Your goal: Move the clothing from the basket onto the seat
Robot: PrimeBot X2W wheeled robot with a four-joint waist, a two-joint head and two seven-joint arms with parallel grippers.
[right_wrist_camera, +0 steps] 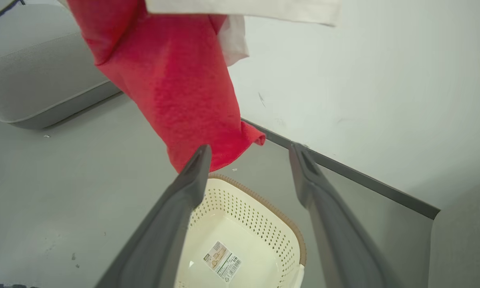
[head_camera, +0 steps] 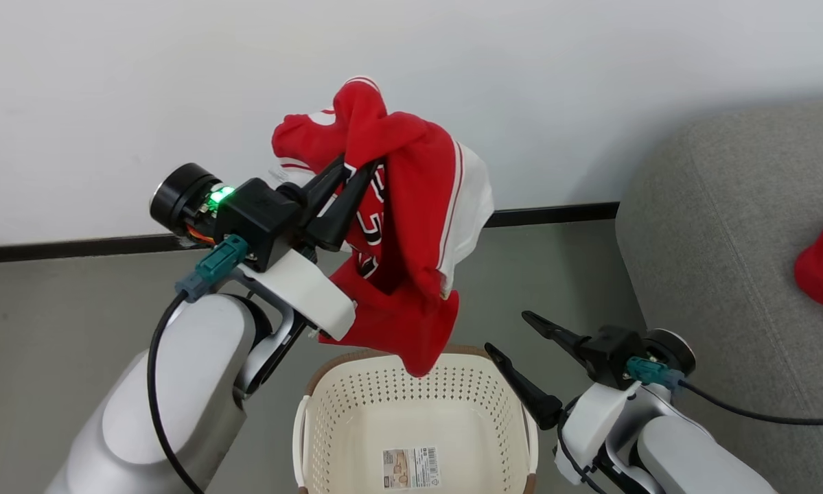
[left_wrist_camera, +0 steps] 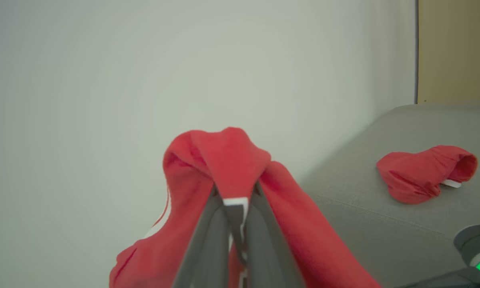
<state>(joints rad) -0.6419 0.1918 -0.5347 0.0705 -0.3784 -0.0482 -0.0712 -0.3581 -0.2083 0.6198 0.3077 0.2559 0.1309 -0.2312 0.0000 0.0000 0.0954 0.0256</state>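
Now: grey floor (head_camera: 75,309), white wall (head_camera: 178,68), seat (head_camera: 713,226) at right.
Left gripper (head_camera: 360,163) high, pinching clothing (head_camera: 418,185) over basket (head_camera: 356,405); right gripper (head_camera: 506,331) spread.

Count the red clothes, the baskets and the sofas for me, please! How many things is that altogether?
2 red garments: the lettered garment held up by the left gripper, and the plain garment lying on the sofa
1 basket
1 sofa
Total: 4
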